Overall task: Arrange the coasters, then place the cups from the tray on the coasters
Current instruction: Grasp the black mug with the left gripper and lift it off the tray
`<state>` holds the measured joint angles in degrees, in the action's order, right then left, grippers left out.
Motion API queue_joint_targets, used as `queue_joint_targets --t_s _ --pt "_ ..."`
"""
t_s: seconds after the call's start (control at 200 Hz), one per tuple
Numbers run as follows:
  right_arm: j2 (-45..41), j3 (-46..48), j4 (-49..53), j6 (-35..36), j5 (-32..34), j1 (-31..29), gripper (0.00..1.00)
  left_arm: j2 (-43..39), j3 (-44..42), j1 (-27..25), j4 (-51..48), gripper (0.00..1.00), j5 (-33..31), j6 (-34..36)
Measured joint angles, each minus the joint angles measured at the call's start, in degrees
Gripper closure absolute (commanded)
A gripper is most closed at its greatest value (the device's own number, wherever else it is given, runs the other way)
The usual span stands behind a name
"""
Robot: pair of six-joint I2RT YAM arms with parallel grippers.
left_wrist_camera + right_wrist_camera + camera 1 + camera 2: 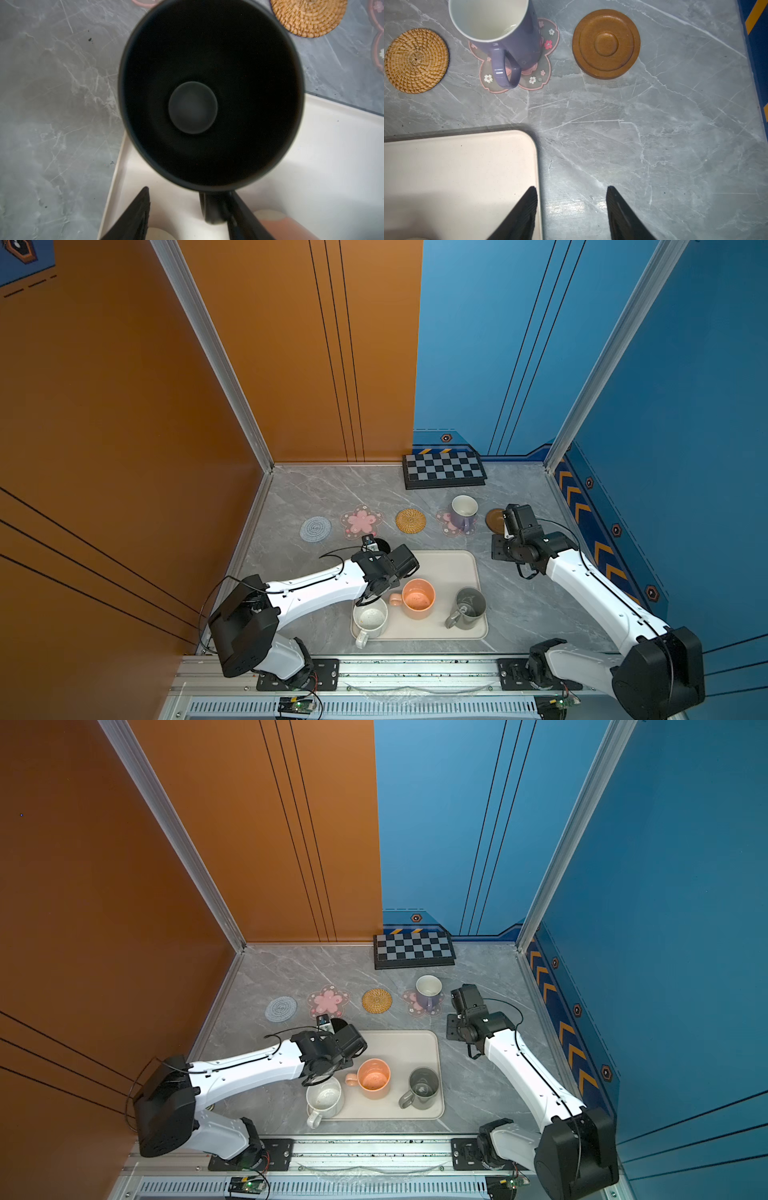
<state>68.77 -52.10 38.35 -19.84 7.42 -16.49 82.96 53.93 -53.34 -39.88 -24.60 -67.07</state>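
Along the far side lie the coasters: grey-blue knitted (315, 528), pink flower (360, 521), straw (410, 520), a second pink flower (542, 70) under the lavender cup (464, 510), and wooden (606, 43). The cream tray (449, 564) carries the peach cup (417, 598), grey cup (469, 605) and speckled white cup (370, 617). At its far left corner is the black cup (207, 93). My left gripper (189, 191) is open around its handle (214, 207), which lies against one finger. My right gripper (571, 187) hangs open and empty over the table just right of the tray's far right corner.
A black-and-grey checkered board (444, 469) leans at the back wall. The orange wall bounds the table on the left and the blue wall on the right. The right wrist camera covers part of the wooden coaster in both top views.
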Motion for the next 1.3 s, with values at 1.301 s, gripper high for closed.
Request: queue_joint_targets --t_s 1.301 --pt "0.83 1.55 -1.53 -7.04 -1.09 -3.78 0.43 -3.96 -6.19 14.03 8.94 0.41 17.81 36.72"
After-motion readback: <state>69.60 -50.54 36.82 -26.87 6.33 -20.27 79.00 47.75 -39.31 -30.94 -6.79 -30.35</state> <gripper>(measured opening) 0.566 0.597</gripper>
